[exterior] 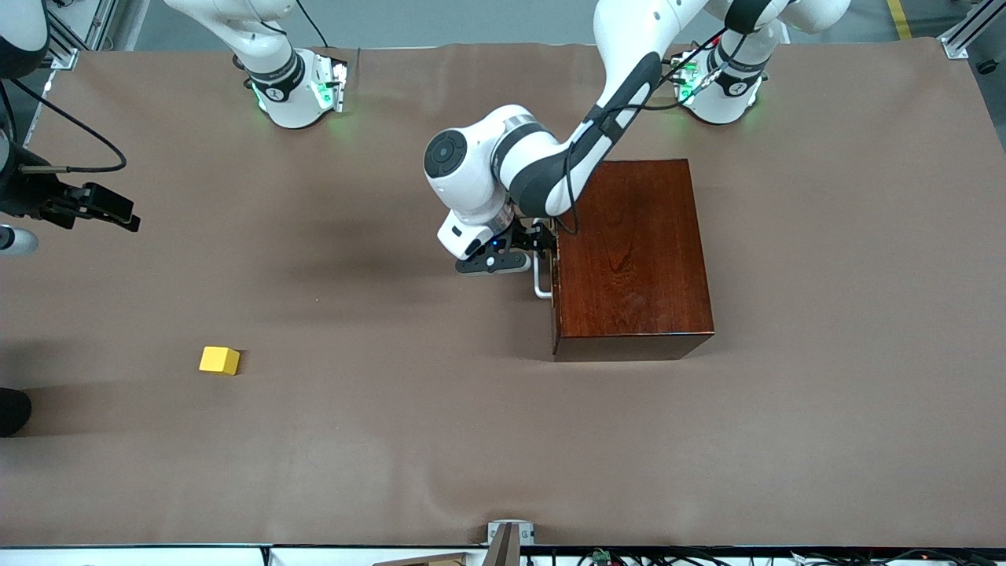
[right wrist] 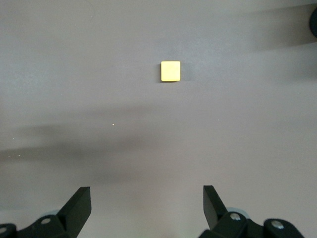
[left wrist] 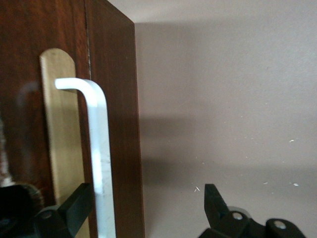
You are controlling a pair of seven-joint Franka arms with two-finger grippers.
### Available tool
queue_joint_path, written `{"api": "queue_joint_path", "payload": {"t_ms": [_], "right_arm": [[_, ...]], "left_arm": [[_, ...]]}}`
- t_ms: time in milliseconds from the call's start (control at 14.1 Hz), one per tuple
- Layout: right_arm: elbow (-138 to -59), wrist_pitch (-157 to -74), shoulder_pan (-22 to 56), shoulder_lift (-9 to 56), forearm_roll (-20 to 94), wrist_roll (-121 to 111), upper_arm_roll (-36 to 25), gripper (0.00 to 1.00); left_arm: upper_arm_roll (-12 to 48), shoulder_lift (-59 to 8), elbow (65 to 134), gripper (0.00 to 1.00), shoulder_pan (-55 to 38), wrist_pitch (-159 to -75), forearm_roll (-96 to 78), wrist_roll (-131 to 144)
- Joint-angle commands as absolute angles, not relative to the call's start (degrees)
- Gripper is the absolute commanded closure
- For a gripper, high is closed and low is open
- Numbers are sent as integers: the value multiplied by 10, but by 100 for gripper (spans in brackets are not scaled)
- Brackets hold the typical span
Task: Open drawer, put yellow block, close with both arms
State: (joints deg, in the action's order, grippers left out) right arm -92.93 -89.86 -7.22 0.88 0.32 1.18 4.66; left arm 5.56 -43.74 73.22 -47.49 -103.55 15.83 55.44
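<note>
The dark reddish-brown box stands toward the left arm's end of the table with its drawer pushed in. The drawer's white handle sticks out of the face turned to the right arm's end. My left gripper is at that face, open. In the left wrist view the handle lies between the fingers, close to one of them and not clamped. The yellow block lies on the cloth, nearer the front camera. My right gripper hangs open over the table's right-arm end. The block lies well ahead of its fingertips.
A brown cloth covers the whole table, with a slight fold along the side nearest the front camera. The two green-lit arm bases stand on the table's edge farthest from that camera. A dark object pokes in at the right-arm end.
</note>
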Motion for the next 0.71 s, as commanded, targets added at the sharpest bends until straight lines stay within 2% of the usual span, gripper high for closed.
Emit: {"api": "queue_joint_path", "payload": {"t_ms": [0, 639], "right_arm": [[-930, -901, -75, 9, 11, 18, 47, 0], [-930, -901, -76, 11, 11, 18, 47, 0]], "left_arm": [[55, -454, 711, 0, -480, -1048, 175, 567], [62, -456, 703, 0, -498, -1123, 169, 612]]}}
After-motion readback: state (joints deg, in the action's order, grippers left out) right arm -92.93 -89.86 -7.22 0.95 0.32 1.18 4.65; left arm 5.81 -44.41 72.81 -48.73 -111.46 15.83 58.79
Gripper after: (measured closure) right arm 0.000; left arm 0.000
